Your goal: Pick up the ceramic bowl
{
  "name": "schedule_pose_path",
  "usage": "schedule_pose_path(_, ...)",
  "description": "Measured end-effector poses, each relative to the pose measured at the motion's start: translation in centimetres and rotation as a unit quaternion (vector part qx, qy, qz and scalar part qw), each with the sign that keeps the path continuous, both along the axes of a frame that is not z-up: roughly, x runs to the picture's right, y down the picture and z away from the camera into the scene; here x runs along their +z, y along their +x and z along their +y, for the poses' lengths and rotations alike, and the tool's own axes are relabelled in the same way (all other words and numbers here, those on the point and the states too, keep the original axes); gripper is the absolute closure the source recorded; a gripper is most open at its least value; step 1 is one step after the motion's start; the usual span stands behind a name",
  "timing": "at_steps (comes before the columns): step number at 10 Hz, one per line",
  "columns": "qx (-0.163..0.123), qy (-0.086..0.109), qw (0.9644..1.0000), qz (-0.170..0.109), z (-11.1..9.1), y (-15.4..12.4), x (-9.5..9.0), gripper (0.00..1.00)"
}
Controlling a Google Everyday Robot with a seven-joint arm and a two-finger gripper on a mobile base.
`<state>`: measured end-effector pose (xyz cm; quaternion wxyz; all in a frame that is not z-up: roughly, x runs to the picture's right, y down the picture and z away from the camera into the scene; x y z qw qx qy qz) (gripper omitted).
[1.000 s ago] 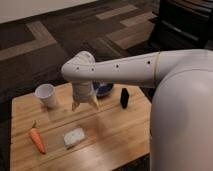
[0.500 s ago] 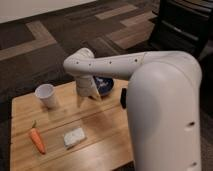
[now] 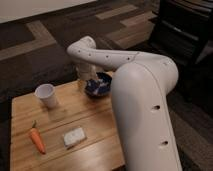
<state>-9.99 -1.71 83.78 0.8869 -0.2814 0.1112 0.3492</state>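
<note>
The ceramic bowl (image 3: 100,88) is small, round, dark blue and glossy. It sits on the far part of the wooden table (image 3: 95,131), right of the white cup (image 3: 46,94). My gripper (image 3: 88,79) hangs down from the white arm (image 3: 135,75) at the bowl's left rim, reaching into or just over it. Part of the bowl is hidden behind the gripper and the arm.
An orange carrot (image 3: 37,140) lies at the table's front left. A small white packet (image 3: 74,136) lies near the front middle. My large white arm covers the table's right side. A dark chair (image 3: 186,31) stands at the back right on the carpet.
The gripper has moved from the table's middle towards the far side and now sits at the bowl. The arm has swung across the right side and hides the small black object.
</note>
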Motion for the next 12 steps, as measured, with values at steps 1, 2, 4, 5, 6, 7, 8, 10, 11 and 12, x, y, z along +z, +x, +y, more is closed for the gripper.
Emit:
schedule_pose_path(1, -0.002, 0.001, 1.0000, -0.002, -0.1, 0.0, 0.1, 0.35)
schedule_pose_path(2, -0.002, 0.001, 1.0000, -0.001, -0.1, 0.1, 0.1, 0.35)
schedule_pose_path(4, -0.015, 0.002, 0.9999, 0.006, 0.4, -0.1, 1.7, 0.35)
schedule_pose_path(5, -0.020, 0.002, 0.9998, 0.003, 0.9, -1.1, 2.7, 0.35)
schedule_pose_path(6, -0.023, 0.004, 0.9997, 0.006, 1.3, -1.5, 3.6, 0.35)
schedule_pose_path(7, -0.026, 0.004, 0.9996, 0.004, 1.9, -2.5, 4.3, 0.35)
schedule_pose_path(8, -0.026, 0.004, 0.9996, 0.003, 2.2, -3.2, 4.8, 0.35)
schedule_pose_path(10, -0.019, 0.006, 0.9998, 0.009, 2.7, -3.3, 6.0, 0.35)
schedule_pose_path(11, -0.014, 0.007, 0.9998, 0.013, 3.0, -3.1, 6.6, 0.35)
schedule_pose_path(12, -0.006, 0.008, 0.9998, 0.019, 3.2, -2.3, 7.5, 0.35)
